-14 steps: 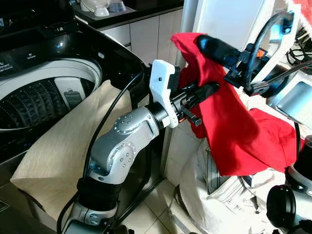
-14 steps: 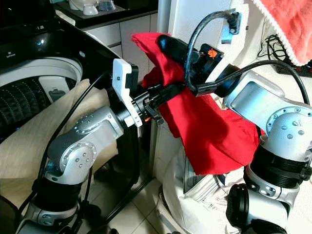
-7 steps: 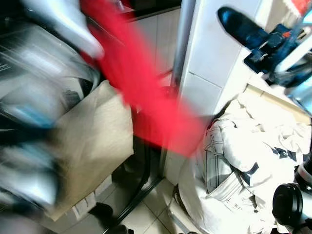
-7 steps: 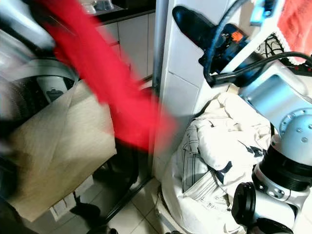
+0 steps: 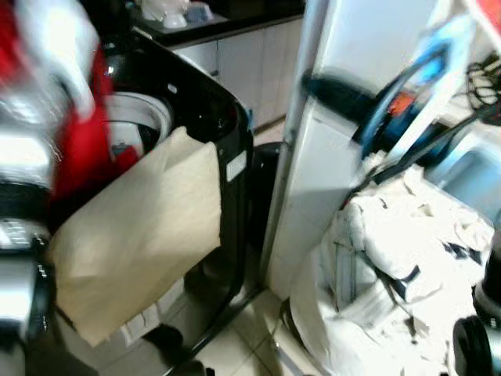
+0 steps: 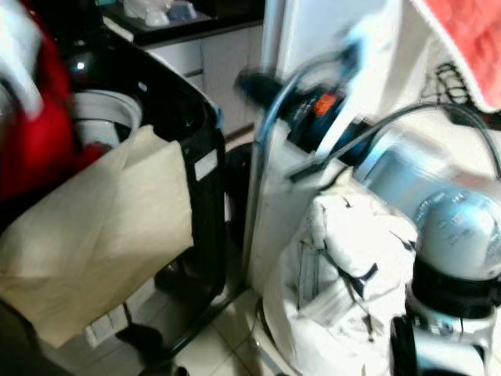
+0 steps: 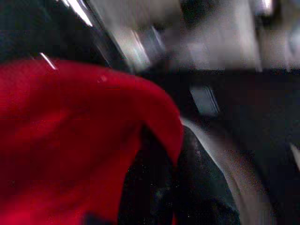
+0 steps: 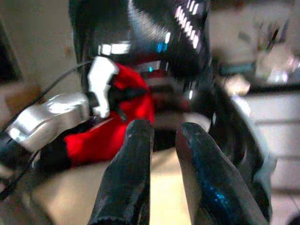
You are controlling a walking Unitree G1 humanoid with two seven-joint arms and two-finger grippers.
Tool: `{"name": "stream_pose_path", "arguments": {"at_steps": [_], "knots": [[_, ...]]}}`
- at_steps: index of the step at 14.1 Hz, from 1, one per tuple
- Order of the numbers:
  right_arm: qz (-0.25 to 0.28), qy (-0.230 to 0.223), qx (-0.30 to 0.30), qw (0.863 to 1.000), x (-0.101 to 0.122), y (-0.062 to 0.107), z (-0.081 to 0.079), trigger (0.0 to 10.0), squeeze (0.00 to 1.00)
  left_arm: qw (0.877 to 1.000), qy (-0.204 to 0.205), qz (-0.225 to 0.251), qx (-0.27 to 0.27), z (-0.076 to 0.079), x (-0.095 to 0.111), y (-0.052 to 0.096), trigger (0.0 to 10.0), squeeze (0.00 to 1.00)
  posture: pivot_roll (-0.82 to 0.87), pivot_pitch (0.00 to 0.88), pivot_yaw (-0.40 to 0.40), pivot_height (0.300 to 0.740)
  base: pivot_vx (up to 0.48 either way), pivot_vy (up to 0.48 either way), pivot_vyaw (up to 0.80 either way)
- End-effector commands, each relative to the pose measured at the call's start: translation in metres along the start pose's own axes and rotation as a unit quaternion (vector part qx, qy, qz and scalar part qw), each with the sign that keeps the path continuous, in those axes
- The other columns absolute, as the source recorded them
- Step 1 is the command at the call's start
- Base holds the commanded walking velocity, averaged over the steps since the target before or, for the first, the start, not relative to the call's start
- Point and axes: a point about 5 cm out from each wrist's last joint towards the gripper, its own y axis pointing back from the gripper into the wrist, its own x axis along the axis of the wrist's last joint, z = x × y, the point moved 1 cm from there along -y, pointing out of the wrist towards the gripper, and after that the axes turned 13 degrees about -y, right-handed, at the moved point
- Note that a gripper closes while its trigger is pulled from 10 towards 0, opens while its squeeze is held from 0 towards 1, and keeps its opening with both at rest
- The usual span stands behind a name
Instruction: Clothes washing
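The red garment [image 5: 78, 149], which a second before hung between both grippers over the white laundry pile [image 5: 391, 258], had gone across to the left and was now at the open top of the washing machine [image 5: 196, 102], near its drum [image 5: 137, 125]. The left gripper [image 8: 124, 96] carried it alone; in the left wrist view the red cloth lay draped over its black fingers [image 7: 187, 187], so they seemed closed on the cloth, though the picture was blurred. The right gripper [image 8: 161, 136] had let go and was raised near the white wall panel [image 5: 337, 180], its two fingers empty with a narrow gap between them. I judge that the handover was finished and the garment was close to being dropped into the drum. A beige cloth [image 5: 137, 243] hung over the front edge of the machine, just beside the red garment, and it could catch the cloth or be pulled in. The white laundry pile waited low at the right, and a pink towel [image 6: 470, 39] hung at the upper right corner.
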Motion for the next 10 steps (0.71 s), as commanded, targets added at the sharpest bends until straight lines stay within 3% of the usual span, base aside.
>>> {"name": "stream_pose_path", "arguments": {"at_steps": [1,2,6,10], "knots": [[-0.023,0.012,0.014,1.0,-0.006,-0.001,-0.007,10.0,0.0,1.0,-0.007,-0.019,-0.004,-0.005,0.0,0.001,10.0,0.0,-0.07,0.0,-0.003,0.74,0.0,0.0,0.0],[-0.033,0.015,0.02,0.999,-0.01,-0.001,-0.009,10.0,0.0,0.999,-0.01,-0.047,0.001,-0.008,-0.01,0.002,10.0,1.0,-0.07,0.0,-0.003,0.74,0.0,0.0,0.0],[-0.054,0.026,0.002,0.998,-0.018,0.001,-0.004,10.0,0.0,0.997,0.004,-0.068,0.023,-0.03,-0.014,0.008,10.0,1.0,-0.07,0.0,-0.008,0.74,0.0,0.0,0.0],[-0.071,0.013,-0.113,0.991,-0.025,0.01,0.026,10.0,0.0,0.998,0.011,-0.061,-0.01,-0.022,-0.013,0.01,10.0,1.0,-0.07,0.0,-0.001,0.74,0.0,0.0,0.0]]}}
